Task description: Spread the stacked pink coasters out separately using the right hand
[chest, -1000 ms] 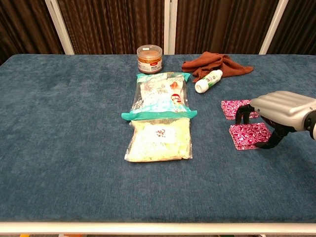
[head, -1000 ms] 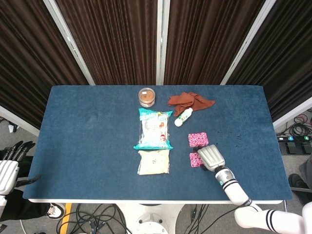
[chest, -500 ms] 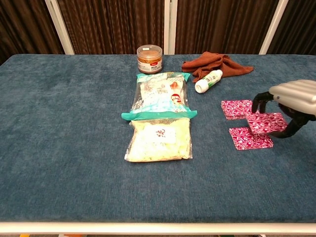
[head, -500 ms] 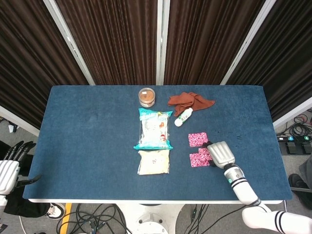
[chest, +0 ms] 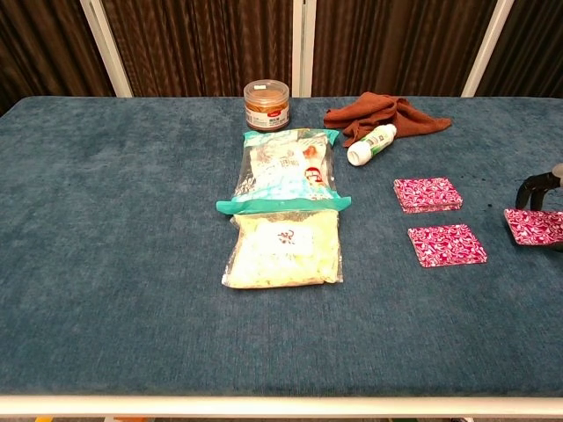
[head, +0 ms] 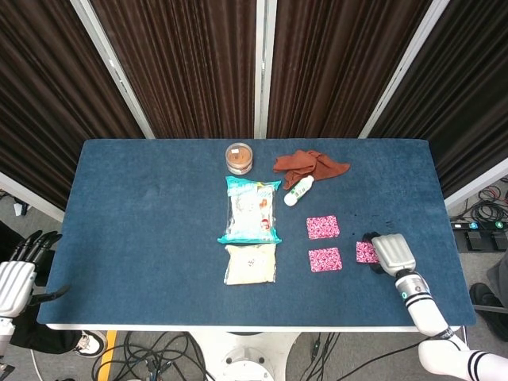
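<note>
Pink coasters: the right hand has carried a third coaster rightward off the near coaster and appears to keep it pinched low over the tabletop, though contact is hard to judge. The far coaster lies apart. The lidded jar holds something brownish. The left hand hangs idle, fingers apart.
</note>
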Controlling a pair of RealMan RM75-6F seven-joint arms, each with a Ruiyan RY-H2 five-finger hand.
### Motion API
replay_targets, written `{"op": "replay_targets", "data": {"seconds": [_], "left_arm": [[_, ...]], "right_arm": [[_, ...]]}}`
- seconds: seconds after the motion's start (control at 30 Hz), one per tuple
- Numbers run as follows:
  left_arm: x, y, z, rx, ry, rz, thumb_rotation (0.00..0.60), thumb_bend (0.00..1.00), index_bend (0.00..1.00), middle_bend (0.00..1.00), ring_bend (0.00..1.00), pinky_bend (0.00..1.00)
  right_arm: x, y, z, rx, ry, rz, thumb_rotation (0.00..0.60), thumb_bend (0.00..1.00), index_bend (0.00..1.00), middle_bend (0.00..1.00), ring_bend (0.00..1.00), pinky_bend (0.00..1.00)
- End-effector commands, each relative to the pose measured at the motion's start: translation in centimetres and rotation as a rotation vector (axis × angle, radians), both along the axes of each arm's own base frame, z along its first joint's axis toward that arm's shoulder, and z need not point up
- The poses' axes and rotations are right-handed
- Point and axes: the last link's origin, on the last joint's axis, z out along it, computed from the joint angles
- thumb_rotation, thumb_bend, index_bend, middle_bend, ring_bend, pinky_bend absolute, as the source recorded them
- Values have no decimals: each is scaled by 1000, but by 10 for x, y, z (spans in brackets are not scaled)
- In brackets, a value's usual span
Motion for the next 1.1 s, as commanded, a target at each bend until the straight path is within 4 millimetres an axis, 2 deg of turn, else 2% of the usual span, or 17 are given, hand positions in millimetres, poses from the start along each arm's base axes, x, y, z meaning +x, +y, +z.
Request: {"op": "replay_targets", "data": {"seconds": [0.03,0.2,0.27,0.4,0.47,0.73,0.83,0.9,0.93,0.97,1.03,1.1], "left_arm": [[0,0,0,-1,1,0,600,19,124,101,0,128],[0,0,0,1,1,1,600,20,124,101,0,128],[0,0,0,3,-1,2,600,19,124,101,0,128],[0,0,1,5,-2,0,600,19,124,100,0,128],[0,0,1,5,-3,-1,600,19,124,100,0,128],[1,0,1,6,-2,-3,600,19,124,101,0,128],[1,0,1,7,-3,-4,600,19,124,100,0,128],[2,1,1,7,-4,-6,600,19,124,101,0,128],[3,1,2,7,-5,-6,600,19,124,101,0,128],[3,1,1,6,-5,-7,600,19,124,100,0,128],[4,1,1,5,-4,-9,600,19,124,100,0,128],[4,2,1,3,-5,-9,600,20,124,100,0,128]], "right_arm": [[-4,2,-3,6,-6,-8,600,207,392,444,762,885],[-4,1,-4,15,-8,-1,600,197,384,421,760,885],[-4,1,-4,23,-11,2,600,172,303,355,756,885],[-1,0,-2,34,-35,8,600,100,46,182,722,884],[0,0,0,33,-43,15,600,76,5,139,710,881],[12,3,16,-20,-112,51,600,45,0,111,693,879],[17,8,34,-94,-160,83,600,54,0,124,681,879],[17,15,50,-154,-182,115,600,59,0,138,617,864],[16,19,57,-179,-188,126,600,57,0,141,564,813],[14,24,64,-203,-192,136,600,56,0,143,494,712],[6,37,78,-261,-200,136,600,54,0,132,291,401],[-4,51,87,-302,-223,107,600,53,0,97,129,192]]}}
